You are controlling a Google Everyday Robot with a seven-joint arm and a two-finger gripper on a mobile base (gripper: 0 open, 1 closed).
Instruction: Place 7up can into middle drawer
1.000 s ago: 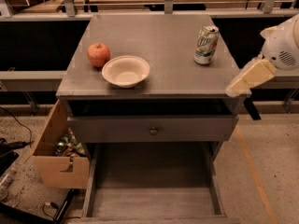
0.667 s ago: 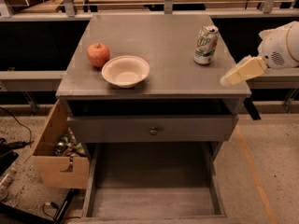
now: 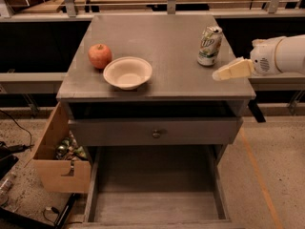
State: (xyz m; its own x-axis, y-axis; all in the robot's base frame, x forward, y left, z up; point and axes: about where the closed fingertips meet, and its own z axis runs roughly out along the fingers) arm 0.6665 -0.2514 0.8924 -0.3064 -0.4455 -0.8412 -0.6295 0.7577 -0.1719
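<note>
The 7up can [image 3: 209, 45], white and green with a silver top, stands upright on the grey cabinet top [image 3: 157, 37] near its right edge. My gripper [image 3: 223, 74], cream-coloured on a white arm, hovers over the cabinet's right front corner, just below and right of the can and apart from it. It holds nothing. The middle drawer [image 3: 155, 190] is pulled out wide below the cabinet, and its plank floor is bare.
A red apple [image 3: 99, 56] and a cream bowl [image 3: 127, 72] sit on the left of the cabinet top. A shut grey drawer front with a round knob [image 3: 156, 133] is above the open drawer. A tan cardboard box [image 3: 59, 161] stands at the cabinet's left.
My gripper has moved left and down, from beyond the cabinet's right front corner to close beside the can. The can, apple and bowl have not moved.
</note>
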